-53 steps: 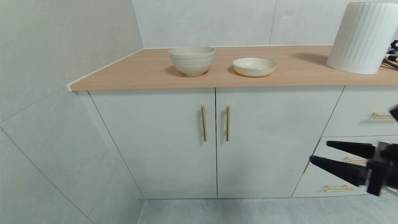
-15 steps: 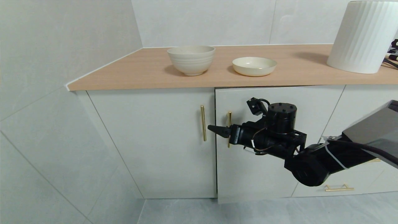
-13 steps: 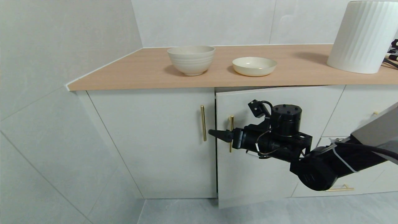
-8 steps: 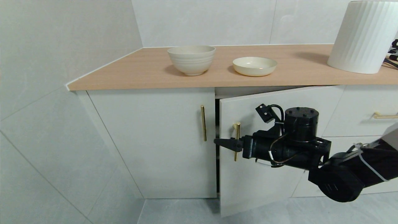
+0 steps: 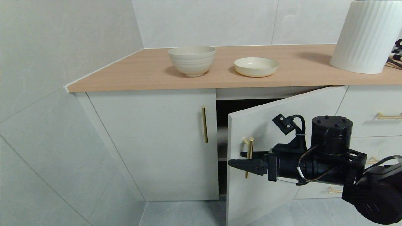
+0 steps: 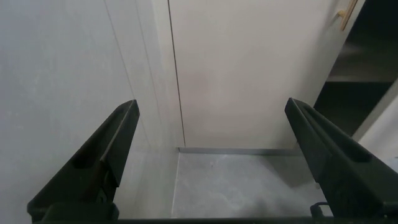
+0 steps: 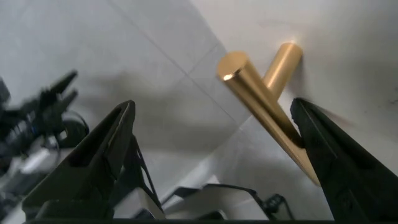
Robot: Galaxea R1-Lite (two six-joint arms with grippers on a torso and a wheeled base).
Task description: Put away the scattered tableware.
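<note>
The long wooden worktop [image 5: 150,72] runs over two cabinet doors. The left door [image 5: 150,141] is shut. The right door [image 5: 251,196] stands partly open, and the inside looks dark. The left wrist view, low by the floor [image 6: 236,186], shows a shelf [image 6: 357,78] in there.

A big white ribbed container [image 5: 364,37] stands far right on the worktop, cut off at the edge. The cream bowl [image 5: 192,60] and the shallow cream dish [image 5: 256,66] sit apart on the worktop.

The right gripper [image 5: 235,158] is at the gold handle [image 5: 250,147]. The right wrist view shows its jaws wide apart, with the handle between them, close to one. The left gripper [image 6: 211,109] has its jaws wide apart too.
</note>
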